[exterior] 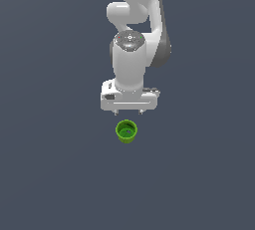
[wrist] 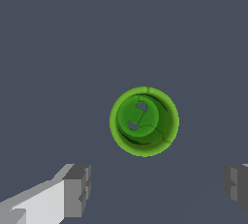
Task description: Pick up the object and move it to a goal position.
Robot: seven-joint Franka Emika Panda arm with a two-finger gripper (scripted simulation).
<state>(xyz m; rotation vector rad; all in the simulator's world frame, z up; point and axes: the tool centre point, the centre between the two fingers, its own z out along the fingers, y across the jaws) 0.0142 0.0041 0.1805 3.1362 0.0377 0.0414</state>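
A small bright green round cup (exterior: 126, 131) with a darker inside stands upright on the flat dark grey floor, just in front of the arm. The wrist view looks straight down into the cup (wrist: 144, 121). My white gripper (exterior: 128, 110) hangs above and slightly behind the cup, pointing down. Its two grey fingertips (wrist: 77, 189) are spread wide apart, wider than the cup, and nothing is between them. The gripper (wrist: 157, 189) is open and does not touch the cup.
The white arm (exterior: 134, 25) rises behind the gripper. Around the cup there is only uniform dark grey floor (exterior: 50, 164).
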